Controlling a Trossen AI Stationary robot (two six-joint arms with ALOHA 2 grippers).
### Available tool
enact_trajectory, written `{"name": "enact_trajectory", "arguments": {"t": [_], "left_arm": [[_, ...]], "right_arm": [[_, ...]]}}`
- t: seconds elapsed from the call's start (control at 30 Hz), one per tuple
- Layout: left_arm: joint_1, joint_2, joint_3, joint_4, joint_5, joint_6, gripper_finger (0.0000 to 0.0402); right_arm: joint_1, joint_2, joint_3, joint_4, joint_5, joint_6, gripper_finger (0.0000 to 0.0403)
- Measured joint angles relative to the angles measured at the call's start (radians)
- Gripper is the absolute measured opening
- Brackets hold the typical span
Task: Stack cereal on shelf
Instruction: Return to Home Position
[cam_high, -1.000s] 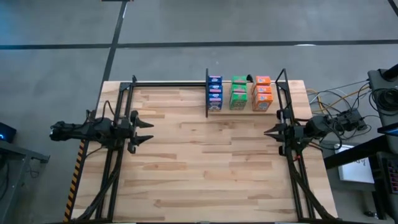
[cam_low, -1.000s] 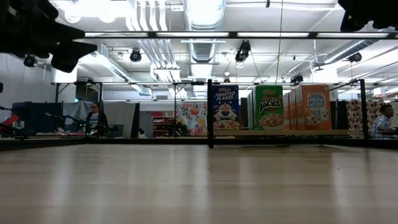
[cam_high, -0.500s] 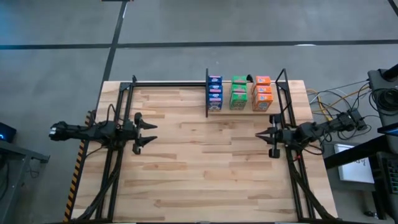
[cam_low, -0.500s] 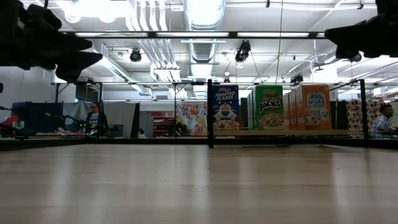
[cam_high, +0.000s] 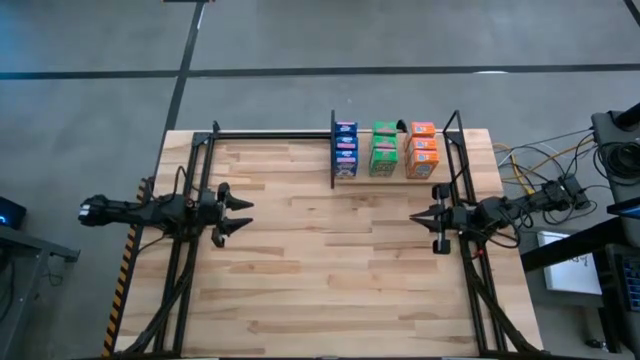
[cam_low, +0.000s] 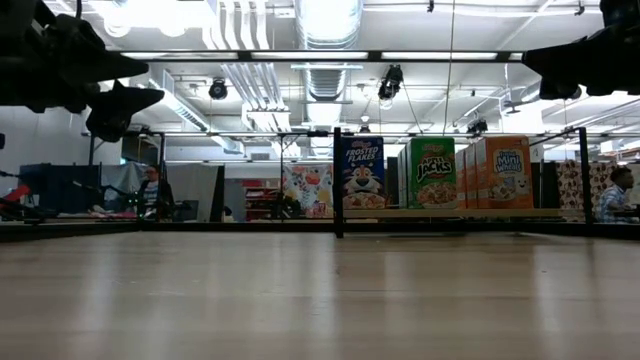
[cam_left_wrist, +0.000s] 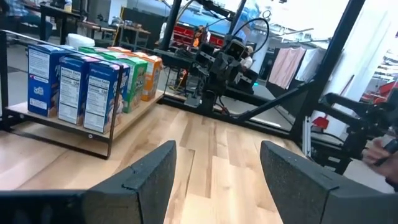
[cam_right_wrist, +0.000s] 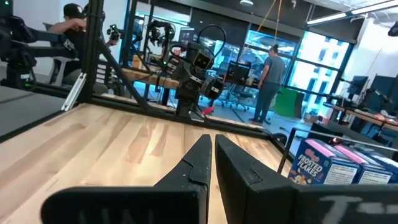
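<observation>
Several cereal boxes stand upright in three rows, blue (cam_high: 345, 150), green (cam_high: 383, 150) and orange (cam_high: 422, 150), their bases on the shelf (cam_high: 392, 180) at the table's far edge, right of the black divider (cam_high: 333, 150). The low view shows their fronts: blue (cam_low: 363, 172), green (cam_low: 432, 172), orange (cam_low: 505, 170). My left gripper (cam_high: 236, 215) hovers open over the table's left side, far from the boxes. My right gripper (cam_high: 420, 217) hovers shut over the right side, just nearer than the shelf's right end. Both grippers are empty and point at each other.
The shelf's left part (cam_high: 270, 133) is a bare black rail along the far edge. Black arm frames (cam_high: 195, 200) (cam_high: 462, 200) stand at both sides. Bare wooden tabletop (cam_high: 330, 260) lies between the grippers. Cables (cam_high: 540, 165) lie off the right edge. People (cam_low: 152, 190) are in the room behind.
The right arm has come down a little and reached in toward the table's middle: the right gripper has moved toward the left edge, the left gripper has hardly shifted. Over the last half second they have kept nearly still. The boxes have not moved.
</observation>
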Motion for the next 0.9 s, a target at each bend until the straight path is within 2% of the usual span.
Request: {"name": "enact_trajectory", "arguments": {"t": [0.9], "left_arm": [[0.000, 0.000, 0.002, 0.002, 0.001, -0.001, 0.0217]], "right_arm": [[0.000, 0.021, 0.000, 0.000, -0.001, 0.014, 0.0012]]}}
